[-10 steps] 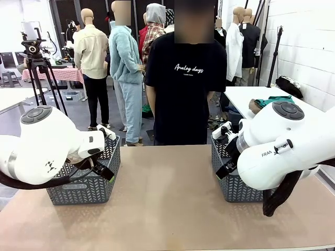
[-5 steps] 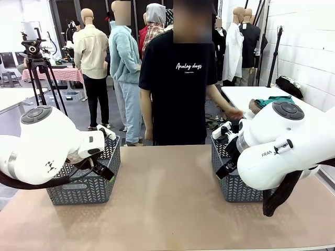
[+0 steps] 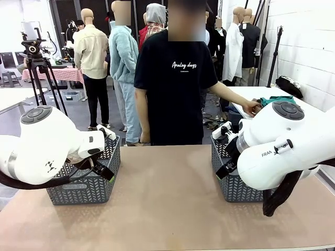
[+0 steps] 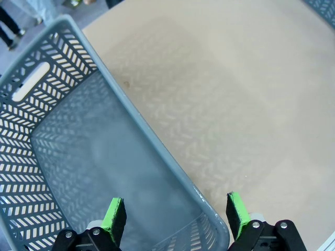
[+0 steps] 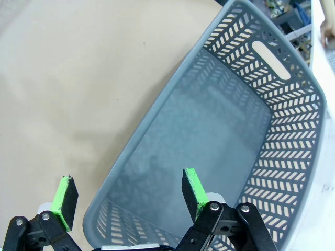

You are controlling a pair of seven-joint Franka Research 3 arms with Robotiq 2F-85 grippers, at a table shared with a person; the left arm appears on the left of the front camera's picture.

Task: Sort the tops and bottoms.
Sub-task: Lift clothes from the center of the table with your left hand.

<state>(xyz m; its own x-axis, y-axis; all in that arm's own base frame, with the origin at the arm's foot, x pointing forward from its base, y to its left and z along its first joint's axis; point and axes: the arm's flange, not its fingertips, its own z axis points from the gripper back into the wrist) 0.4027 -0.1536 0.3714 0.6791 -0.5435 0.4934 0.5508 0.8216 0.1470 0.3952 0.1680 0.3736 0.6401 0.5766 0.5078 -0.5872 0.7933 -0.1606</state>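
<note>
Left jaws: spread wide, green pads (image 4: 114,219) pinching nothing, hanging over the near end of the dark grey plastic lattice basket (image 4: 129,115) at 9 o'clock on the tan surface (image 3: 167,198). That basket holds nothing.

Right jaws: likewise spread, green pads (image 5: 192,188) with nothing between them, above the matching dark grey lattice basket (image 5: 157,115) at 3 o'clock. It too holds nothing.

Between the baskets I see bare surface.

The person stands at 12 o'clock, one hand (image 3: 253,108) stretched to the white side table (image 3: 261,91) out at 2 o'clock. A crumpled teal green cloth top (image 3: 277,99) lies there, just beside that hand.

Assessment: nothing is sorted yet. The garments have to reach my surface first, and every pick and drop into a basket is left to do.
</note>
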